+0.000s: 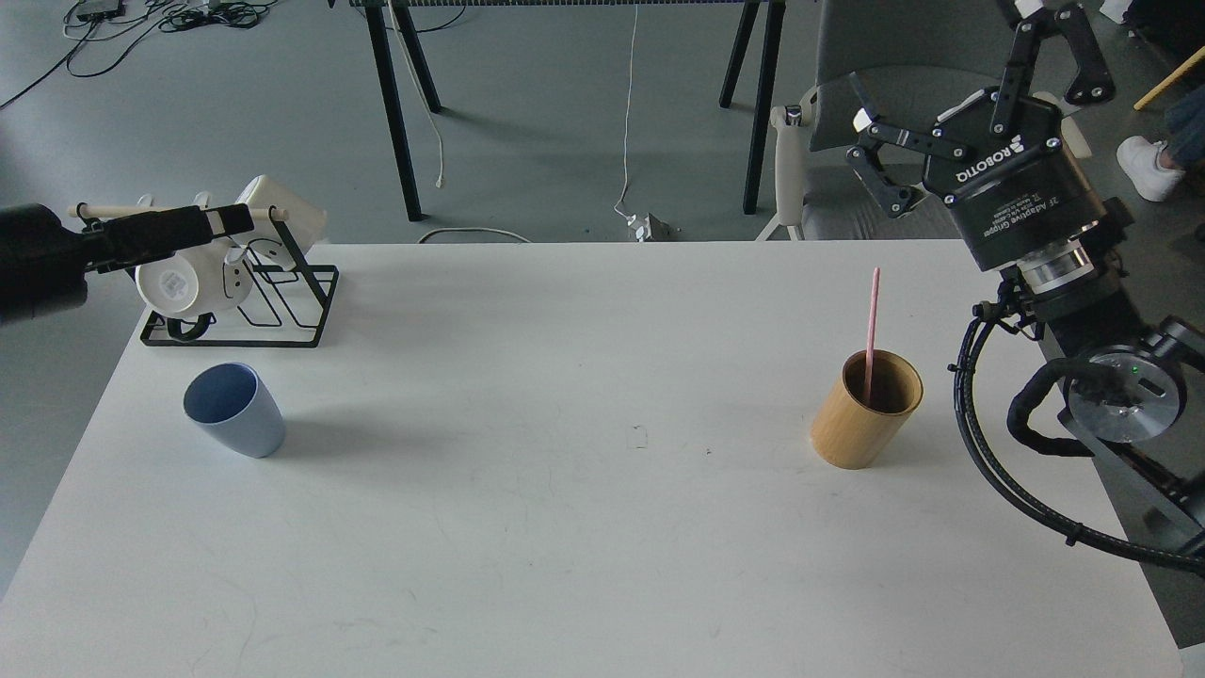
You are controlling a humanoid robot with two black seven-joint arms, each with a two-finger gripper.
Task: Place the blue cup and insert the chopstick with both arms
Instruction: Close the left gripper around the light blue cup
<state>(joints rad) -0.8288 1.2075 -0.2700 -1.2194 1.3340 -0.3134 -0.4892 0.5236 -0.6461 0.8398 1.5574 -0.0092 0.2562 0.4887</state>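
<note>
The blue cup [233, 411] stands upright on the left side of the white table [565, 527], in front of the mug rack. The pink-red chopstick [873, 315] stands in a tan bamboo holder [864, 412] at the right. My left gripper [231, 222] reaches in from the left edge, level with the rack's rod and above and behind the cup. It is dark and seen side-on, so its fingers cannot be told apart. My right gripper [941, 52] is open and empty, held beyond the table's far right corner, above and behind the holder.
A black wire rack [282, 311] with white mugs [179, 278] and a pale wooden rod stands at the table's back left. A chair [828, 179] and table legs stand on the floor behind. My right arm's cables [998, 471] hang by the table's right edge.
</note>
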